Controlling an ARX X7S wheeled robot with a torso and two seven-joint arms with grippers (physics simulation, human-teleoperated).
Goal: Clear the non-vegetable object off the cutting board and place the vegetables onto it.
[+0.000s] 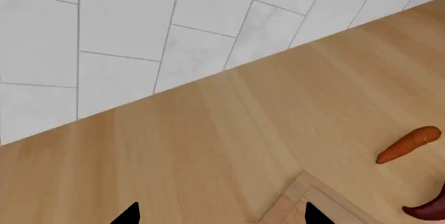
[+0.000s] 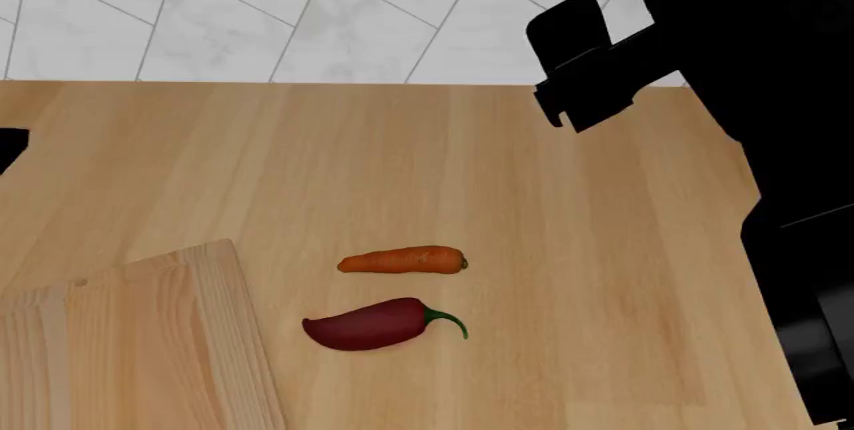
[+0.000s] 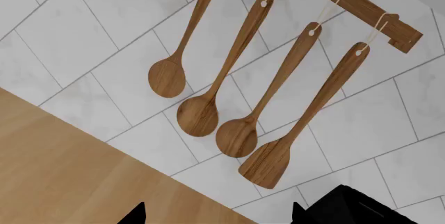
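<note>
We look down from our head camera onto a light wooden table (image 2: 561, 200) that meets a wall of pale tiles (image 2: 267, 10). The board (image 2: 120, 350) lies at the near left, only its right corner in view, its surface bare where we can see it. Just right of the board lies the carrot (image 2: 400, 261), and nearer to us than the carrot, close beside it but apart, lies the dark red chili (image 2: 374, 325), its green stem pointing away from the board. Both rest on the table, not on the board. The cheese shows in none of our views.

Our right arm (image 2: 747, 80) fills the space far right of the board as a black mass raised toward the wall. Its end effector (image 2: 583, 55) is in view there, but we cannot tell how far its fingers are parted.

The left wrist camera shows what the head view lacks: two dark fingertips (image 1: 127, 214) of our left end effector (image 1: 222, 214), set wide apart with nothing between them, above a corner of the board (image 1: 295, 203). Beyond that corner it picks up the carrot (image 1: 409, 144) and one end of the chili (image 1: 430, 207).

The right wrist camera alone shows three wooden spoons and a spatula-like tool (image 3: 236, 83) hanging by strings from a wooden rack (image 3: 358, 10) on the tiles. Two dark fingertips (image 3: 132, 214) of the right end effector (image 3: 215, 216) show at the frame's edge, spread wide and holding nothing.
</note>
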